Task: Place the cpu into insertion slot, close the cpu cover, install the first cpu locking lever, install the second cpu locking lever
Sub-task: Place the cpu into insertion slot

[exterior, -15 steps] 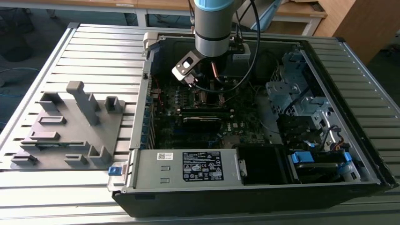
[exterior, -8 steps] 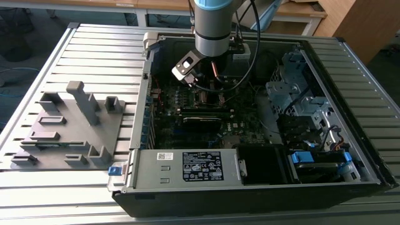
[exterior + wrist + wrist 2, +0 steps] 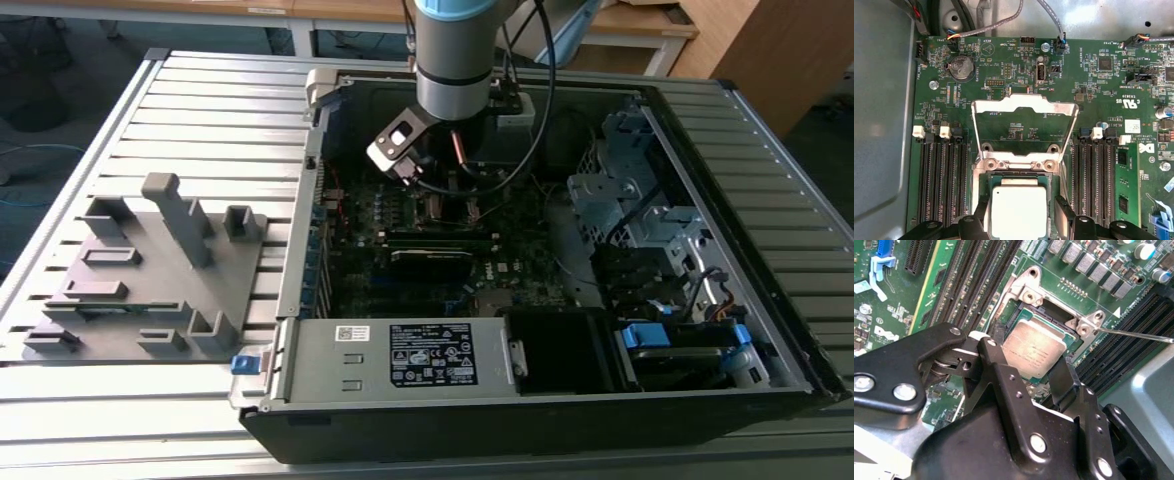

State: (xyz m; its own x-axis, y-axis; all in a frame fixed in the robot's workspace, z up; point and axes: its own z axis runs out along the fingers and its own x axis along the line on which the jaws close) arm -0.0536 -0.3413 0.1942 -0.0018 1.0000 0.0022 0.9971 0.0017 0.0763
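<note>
The cpu [image 3: 1019, 212] [image 3: 1035, 346], a flat silvery square, lies in the insertion slot [image 3: 1019, 180] [image 3: 1050, 318] on the green motherboard. My gripper [image 3: 1023, 210] [image 3: 1026, 360] is open, straddling the chip; in the first wrist view its black fingers [image 3: 1064, 212] stand a small gap off each side of it. The cpu cover [image 3: 1024, 103], a silvery frame with a window, is swung open and stands up from its hinge behind the slot. A thin metal locking lever [image 3: 1134, 334] sticks out beside the socket. In the exterior view the arm reaches down into the case [image 3: 747, 385] over the board.
Long black memory slots [image 3: 941, 185] [image 3: 1094, 180] flank the socket on both sides. Cables [image 3: 527, 150] hang beside the arm. A power supply [image 3: 400, 355] and drive bays [image 3: 641, 210] crowd the case. A grey fixture plate [image 3: 147, 280] lies at the exterior view's left.
</note>
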